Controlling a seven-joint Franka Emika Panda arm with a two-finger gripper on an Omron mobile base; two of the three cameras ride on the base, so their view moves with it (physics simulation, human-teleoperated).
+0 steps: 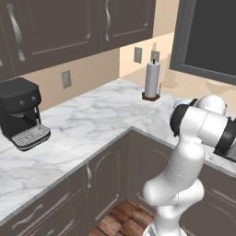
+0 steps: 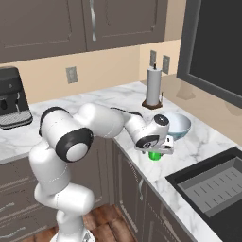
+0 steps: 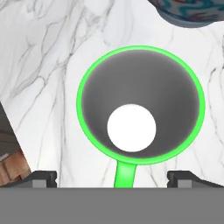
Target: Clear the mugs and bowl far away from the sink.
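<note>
The gripper (image 3: pixel 112 177) hangs directly above the green mug (image 3: pixel 140 105), jaws spread wide and holding nothing; its 2 dark fingertips (image 3: pixel 41 178) flank the mug's handle on either side. Seen from the hand, the mug is a round cylinder with a thin bright green rim, a dark grey inner wall and a white circular floor. Its green handle is a narrow strap that points toward the hand.

In the right base view the mug (image 2: pixel 154 155) stands upright on the counter (image 2: pixel 208 137), near the front edge and mostly hidden beneath the hand (image 2: pixel 158 142). The counter is white marble with grey veins, glossy and flat, over dark brown panelled cabinets (image 2: pixel 137 189).

Just behind the mug sits the bowl (image 2: pixel 179 125): wide, round, pale blue-grey and glossy outside, whitish inside. In the hand view its underside (image 3: pixel 192 13) shows a mottled pattern.

To the right, the sink (image 2: pixel 212 189) is a black rectangular basin holding a ribbed grey tray.

Farther back, a paper towel roll (image 2: pixel 153 85) stands upright on a brown base. A black coffee machine (image 1: pixel 20 113) sits on the far left counter.
</note>
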